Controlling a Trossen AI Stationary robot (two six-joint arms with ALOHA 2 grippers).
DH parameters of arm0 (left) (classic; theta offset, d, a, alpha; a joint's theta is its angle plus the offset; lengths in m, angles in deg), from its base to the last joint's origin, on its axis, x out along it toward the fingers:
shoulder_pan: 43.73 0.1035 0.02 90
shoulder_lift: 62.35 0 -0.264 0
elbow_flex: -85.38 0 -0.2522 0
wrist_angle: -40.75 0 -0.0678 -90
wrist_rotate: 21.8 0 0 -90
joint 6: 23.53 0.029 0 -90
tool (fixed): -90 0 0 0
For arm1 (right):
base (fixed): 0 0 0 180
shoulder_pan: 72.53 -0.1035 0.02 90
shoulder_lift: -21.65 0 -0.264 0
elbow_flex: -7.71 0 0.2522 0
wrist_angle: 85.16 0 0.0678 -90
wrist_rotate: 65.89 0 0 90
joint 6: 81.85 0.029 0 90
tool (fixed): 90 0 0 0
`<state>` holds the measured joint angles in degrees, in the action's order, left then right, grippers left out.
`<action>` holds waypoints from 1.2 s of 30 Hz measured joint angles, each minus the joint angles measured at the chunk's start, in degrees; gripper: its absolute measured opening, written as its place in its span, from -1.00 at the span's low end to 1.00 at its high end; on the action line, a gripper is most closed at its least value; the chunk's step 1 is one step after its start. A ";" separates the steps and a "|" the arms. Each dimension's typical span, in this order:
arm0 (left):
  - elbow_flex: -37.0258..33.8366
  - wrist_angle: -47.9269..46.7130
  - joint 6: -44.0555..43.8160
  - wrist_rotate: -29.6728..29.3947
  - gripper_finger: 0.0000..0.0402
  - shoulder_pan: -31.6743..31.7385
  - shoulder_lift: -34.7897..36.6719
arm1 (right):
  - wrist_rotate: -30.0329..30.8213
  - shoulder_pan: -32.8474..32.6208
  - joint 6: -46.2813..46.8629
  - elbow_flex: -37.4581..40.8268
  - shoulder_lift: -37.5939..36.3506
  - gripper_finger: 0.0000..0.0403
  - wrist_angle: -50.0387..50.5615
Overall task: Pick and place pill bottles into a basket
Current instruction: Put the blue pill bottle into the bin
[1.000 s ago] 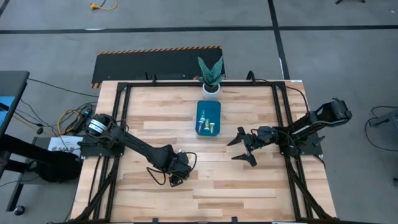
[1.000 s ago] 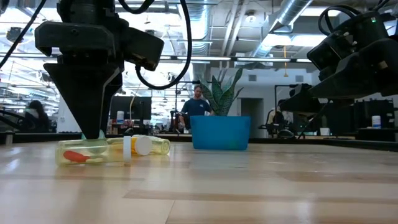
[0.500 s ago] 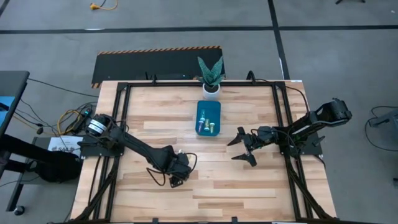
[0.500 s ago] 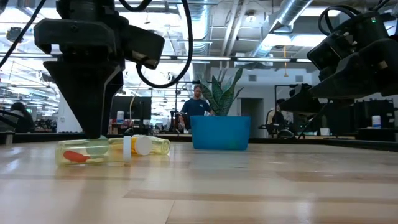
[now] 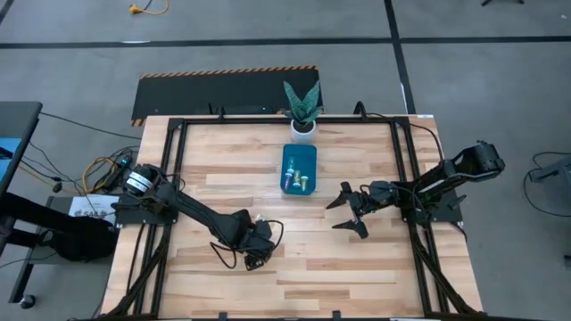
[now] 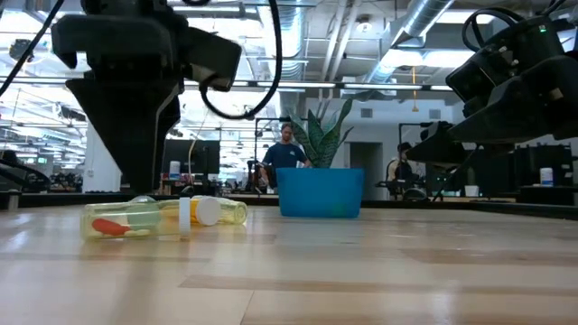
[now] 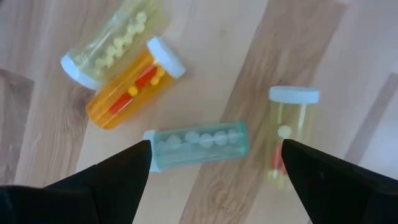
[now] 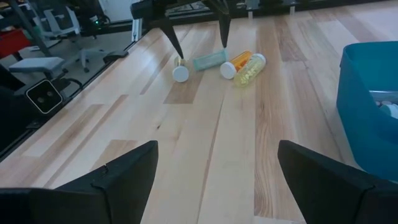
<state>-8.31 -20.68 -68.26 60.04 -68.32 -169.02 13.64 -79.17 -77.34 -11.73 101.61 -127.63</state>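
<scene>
Several pill bottles lie on their sides on the wood table: a green one (image 7: 196, 144), an orange one (image 7: 134, 84), a yellow one with pale pills (image 7: 115, 40) and a yellow one with an orange pill (image 7: 289, 134). My left gripper (image 7: 214, 152) hangs open just above them, its fingers on either side of the green bottle and touching nothing; it also shows in the high view (image 5: 253, 242). The teal basket (image 5: 299, 159) at the table's far middle holds a few bottles (image 5: 300, 181). My right gripper (image 5: 348, 211) waits open to the right of the basket.
A white pot with a green plant (image 5: 303, 111) stands at the far edge behind the basket. Black frame rails (image 5: 178, 160) run along the table's sides. In the low view, people (image 6: 287, 153) show in the room beyond the basket (image 6: 321, 191).
My left gripper has risen a little from the bottles, its fingers still apart. The bottles have stayed where they lay.
</scene>
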 joint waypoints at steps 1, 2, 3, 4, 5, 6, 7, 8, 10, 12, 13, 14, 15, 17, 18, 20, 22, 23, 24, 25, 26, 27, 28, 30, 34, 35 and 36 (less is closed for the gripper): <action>0.34 -0.24 -0.04 -0.73 0.74 -0.30 0.00 | 0.01 0.01 0.00 0.00 0.00 0.62 0.00; 0.75 -0.80 -0.04 -1.40 0.73 -0.58 0.00 | 0.01 0.00 0.00 0.00 0.00 0.62 0.00; 1.15 -1.62 -0.05 -2.10 0.73 -0.72 0.00 | 0.01 0.01 -0.02 0.00 -0.01 0.62 -0.01; 1.54 -2.44 -0.26 -2.64 0.72 -0.93 0.00 | 0.01 0.01 -0.02 0.00 0.00 0.62 0.00; 1.74 -2.89 -0.67 -2.97 0.72 -1.02 0.00 | 0.01 0.00 -0.01 0.00 0.00 0.62 0.00; 1.77 -3.02 -1.02 -3.11 0.72 -1.04 0.00 | 0.00 0.00 -0.02 0.00 0.00 0.62 0.00; 1.77 -3.13 -1.34 -3.09 0.72 -1.04 0.00 | 0.01 -0.01 -0.02 0.00 0.00 0.62 0.00; 1.76 -3.38 -1.58 -3.05 0.72 -1.04 0.00 | 0.01 0.01 -0.02 0.00 0.00 0.62 0.00; 1.78 -3.80 -2.09 -2.85 0.72 -1.04 -0.25 | -0.01 -0.01 0.00 0.00 0.00 0.62 0.00; 1.75 -4.24 -2.52 -2.41 0.72 -1.04 -0.53 | 0.01 -0.01 -0.02 0.00 0.00 0.62 -0.01; 1.69 -4.24 -2.71 -2.16 0.72 -1.04 -0.63 | 0.00 0.01 -0.02 0.00 0.00 0.62 0.00; 1.69 -4.07 -2.94 -1.87 0.72 -1.04 -0.88 | 0.01 0.00 -0.02 0.00 0.00 0.62 0.00; 1.66 -4.11 -2.96 -1.52 0.72 -1.02 -1.13 | 0.01 0.01 -0.02 0.00 0.00 0.62 -0.01; 1.61 -4.16 -3.03 -0.90 0.72 -0.89 -1.70 | 0.01 -0.01 -0.02 -0.01 0.00 0.62 -0.02; 1.63 -3.91 -3.06 -0.51 0.72 -0.77 -1.92 | 0.01 -0.01 -0.03 -0.02 0.00 0.62 -0.02; 1.63 -3.95 -3.06 0.02 0.72 -0.49 -2.21 | 0.01 -0.01 -0.24 -0.04 0.00 0.62 -0.02; 1.63 -3.91 -3.06 -0.04 0.72 -0.34 -2.21 | 0.01 0.01 -0.46 -0.07 0.00 0.62 -0.02; 1.63 -3.91 -3.06 -0.20 0.72 -0.32 -2.21 | 0.01 0.00 -0.48 -0.07 0.00 0.62 -0.02; 1.63 -3.91 -3.08 -0.48 0.72 -0.32 -2.21 | 0.01 -0.01 -0.48 -0.07 0.00 0.62 -0.02; 1.63 -3.93 -3.08 -0.66 0.72 -0.37 -2.21 | 0.01 0.01 -0.48 -0.07 0.00 0.62 0.00; 1.63 -3.87 -3.10 -0.70 0.72 -0.38 -2.21 | 0.01 0.01 -0.49 -0.09 0.00 0.62 0.00; 1.63 -3.87 -3.30 -0.79 0.72 -0.38 -2.21 | 0.01 -0.01 -0.52 -0.09 0.00 0.62 0.00; 1.63 -3.93 -3.50 -1.02 0.72 -0.38 -2.21 | 0.01 0.00 -0.52 -0.09 0.00 0.62 0.00; 1.63 -3.87 -3.87 -1.36 0.72 -0.38 -2.21 | 0.01 0.00 -0.55 -0.09 0.00 0.62 0.00; 1.63 -3.91 -4.19 -1.47 0.72 -0.38 -2.21 | 0.01 0.00 -0.63 -0.11 0.00 0.62 0.02; 1.63 -3.97 -4.32 -1.55 0.72 -0.38 -2.19 | 0.01 0.01 -0.65 -0.11 0.00 0.62 0.02; 1.63 -3.95 -4.35 -1.55 0.72 -0.38 -2.19 | 0.01 -0.01 -0.65 -0.11 0.00 0.62 0.02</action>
<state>-6.68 -24.63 -72.61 58.49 -68.71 -171.21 13.65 -79.18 -77.99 -11.84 101.61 -127.60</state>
